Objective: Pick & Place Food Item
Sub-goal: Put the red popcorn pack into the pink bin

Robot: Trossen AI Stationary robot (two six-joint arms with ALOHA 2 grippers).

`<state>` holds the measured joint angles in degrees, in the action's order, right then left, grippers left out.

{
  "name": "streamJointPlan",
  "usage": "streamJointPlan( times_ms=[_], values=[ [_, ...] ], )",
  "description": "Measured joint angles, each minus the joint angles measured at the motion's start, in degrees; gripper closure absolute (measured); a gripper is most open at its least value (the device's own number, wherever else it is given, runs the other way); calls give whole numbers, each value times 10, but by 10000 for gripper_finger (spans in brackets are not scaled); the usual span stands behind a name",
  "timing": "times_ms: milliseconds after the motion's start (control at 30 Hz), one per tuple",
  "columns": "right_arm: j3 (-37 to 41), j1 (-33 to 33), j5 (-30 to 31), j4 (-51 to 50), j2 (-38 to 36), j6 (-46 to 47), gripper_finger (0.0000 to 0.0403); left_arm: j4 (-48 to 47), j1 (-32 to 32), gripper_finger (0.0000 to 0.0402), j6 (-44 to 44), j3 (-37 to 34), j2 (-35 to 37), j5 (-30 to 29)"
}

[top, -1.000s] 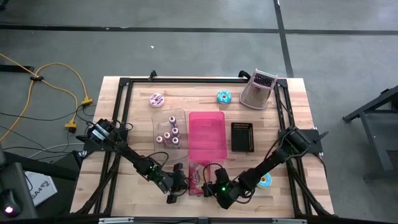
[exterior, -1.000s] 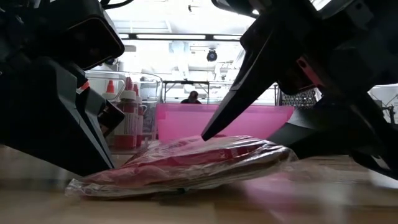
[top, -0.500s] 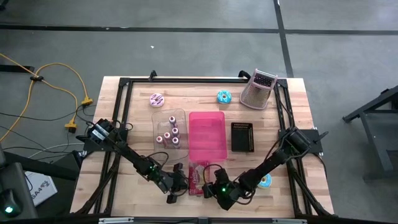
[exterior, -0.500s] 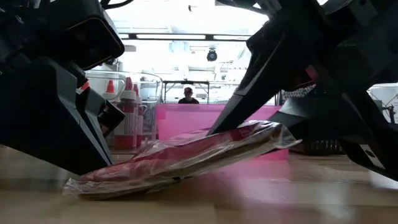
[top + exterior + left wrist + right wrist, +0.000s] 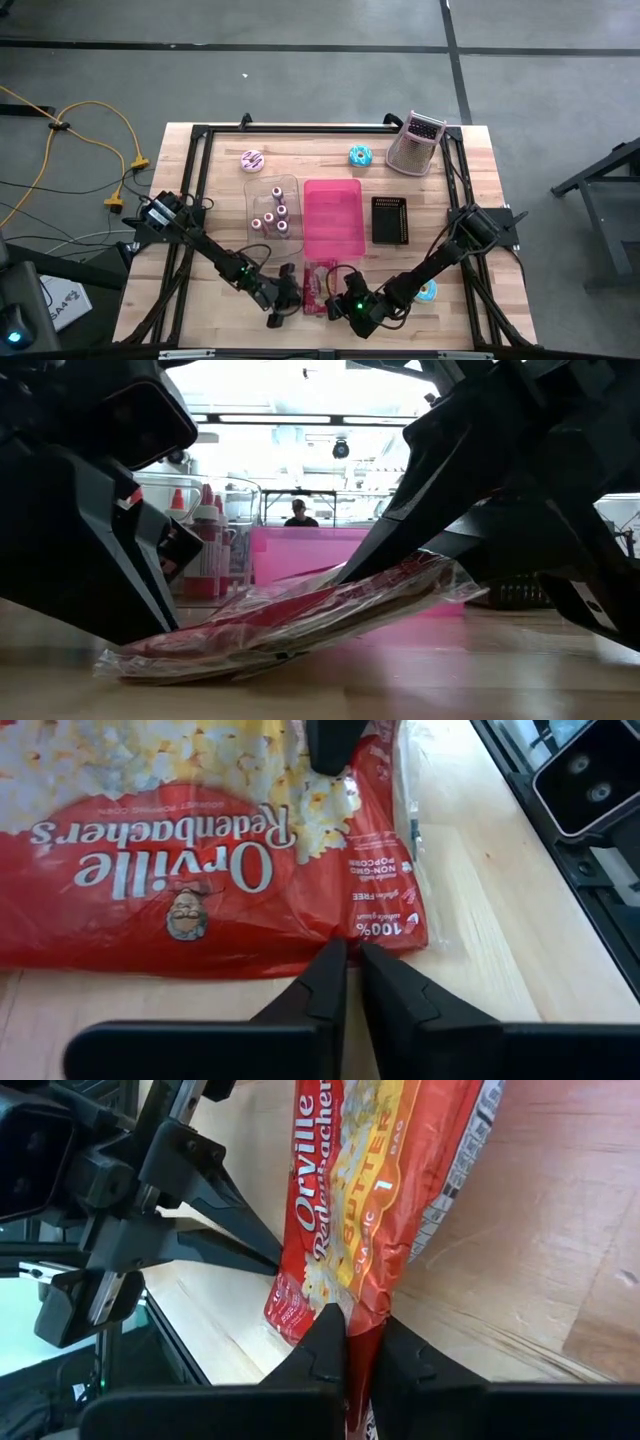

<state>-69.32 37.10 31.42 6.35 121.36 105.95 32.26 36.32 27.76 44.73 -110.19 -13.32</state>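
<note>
The popcorn bag (image 5: 316, 287) lies at the near edge of the surface (image 5: 220, 160), just in front of the pink bin (image 5: 333, 217), with an arm on each side of it.

On the left, the left claw (image 5: 347, 955) sits at one edge of the bag with its fingers nearly together, only a thin gap between them. The bag's red edge meets the fingertips, but I cannot tell whether any film is actually pinched there. In the low view that end of the bag rests on the wood.

On the right, the right claw (image 5: 362, 1325) is pressed together on the opposite edge of the bag, red wrapper caught between its fingers. That end is raised off the surface, so the bag slopes up towards the right arm.

I judge the pick half done: one side is gripped and lifted, the other is still down. The full lift, the carry and the drop remain, and the pink bin looks the likely target.

Compared with a second ago, the right claw has gone from spread around the bag to clamped on it. The bag, then flat on the wood, is now tilted. The left fingers have eased apart very slightly.
</note>
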Motion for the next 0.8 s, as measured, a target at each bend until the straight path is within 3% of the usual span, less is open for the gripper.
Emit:
streamJointPlan(
  times_ms=[400, 800],
  values=[
    [0, 0, -2, 1, 0, -7, 395, 13, 3, 285, -14, 0, 0, 21],
    [0, 1, -2, 1, 0, -8, 395, 15, 3, 279, -13, 0, 0, 23]
  ],
)
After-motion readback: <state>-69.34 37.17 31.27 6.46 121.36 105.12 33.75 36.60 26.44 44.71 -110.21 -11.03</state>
